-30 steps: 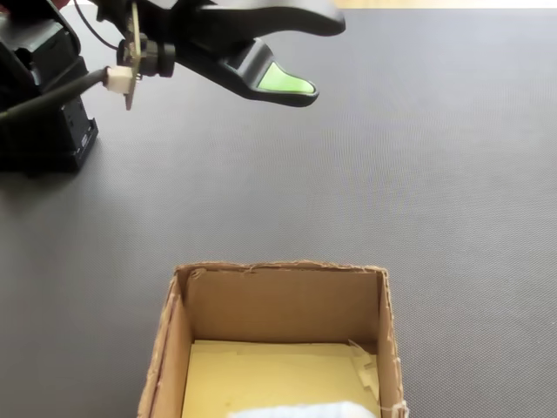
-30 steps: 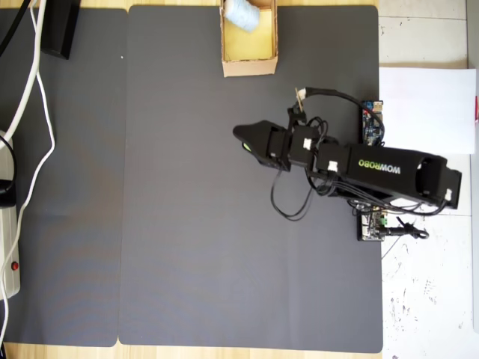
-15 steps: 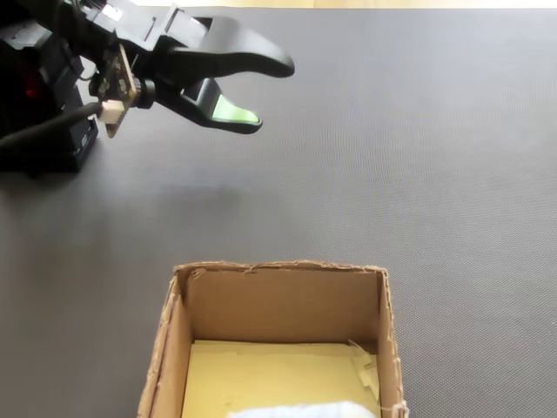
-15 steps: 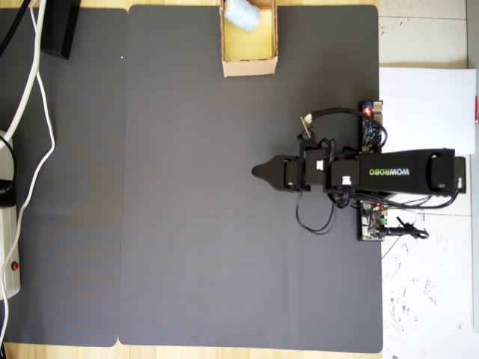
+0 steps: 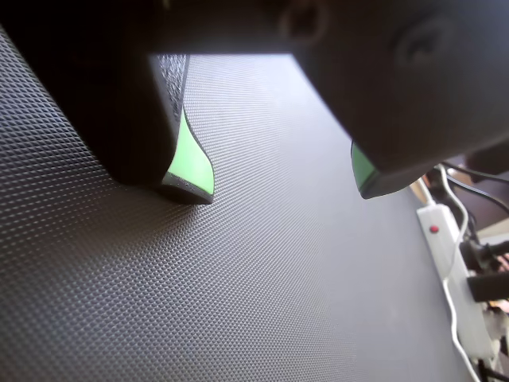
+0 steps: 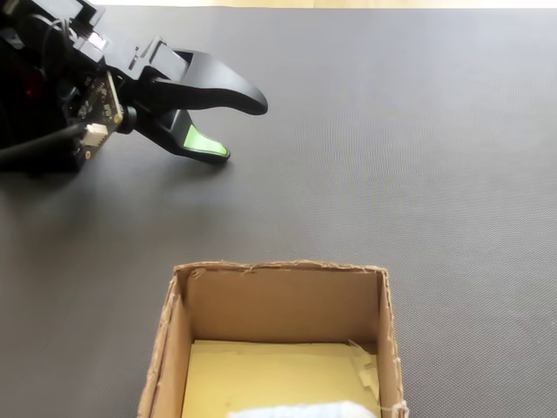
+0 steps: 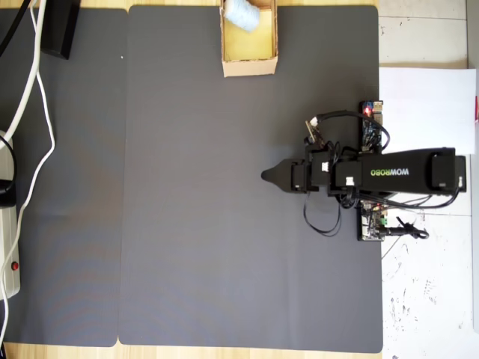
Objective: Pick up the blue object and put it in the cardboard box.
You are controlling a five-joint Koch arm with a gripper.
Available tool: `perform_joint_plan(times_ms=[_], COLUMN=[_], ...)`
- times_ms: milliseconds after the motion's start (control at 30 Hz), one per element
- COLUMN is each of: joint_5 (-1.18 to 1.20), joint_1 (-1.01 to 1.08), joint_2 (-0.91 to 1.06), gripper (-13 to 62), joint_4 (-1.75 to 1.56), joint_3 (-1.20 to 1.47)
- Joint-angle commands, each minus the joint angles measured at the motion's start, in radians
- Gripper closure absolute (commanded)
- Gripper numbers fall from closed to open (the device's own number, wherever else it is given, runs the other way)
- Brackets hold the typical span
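The small, very pale blue soft bundle [image 7: 241, 13] lies inside the small tan cardboard box with the yellow floor [image 7: 268, 45], up against its end nearest the fixed camera, so the job looks done. In the fixed view only a bit of the bundle's top [image 6: 296, 409] peeks over the bottom edge of the picture, down inside the box walls [image 6: 283, 305]. The box sits at the top edge of the big dark grey mat [image 7: 187, 224] in the overhead view, a little right of the middle. The black gripper with green pads [image 7: 266, 176] is well apart from the box, low over the mat near its right edge, close to the arm's own base. Its two jaws are spread a little with bare mat showing between them in the wrist view [image 5: 278, 179], and they hold nothing. That makes sense, because the bundle is already in the box and the arm has no more to carry. A white power strip [image 5: 461, 286] lies off the mat's far side.
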Motion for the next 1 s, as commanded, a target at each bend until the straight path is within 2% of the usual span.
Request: perform_joint_plan(times_ms=[0,133,967], joint_5=[0.032,0.021,0.020], joint_1=[0.002,0.003,0.012], joint_2=[0.094,0.094,0.092], gripper=[14.6,14.7,15.2], joint_4=[0.061,0.147,0.135], joint_3=[0.040,0.040,0.040])
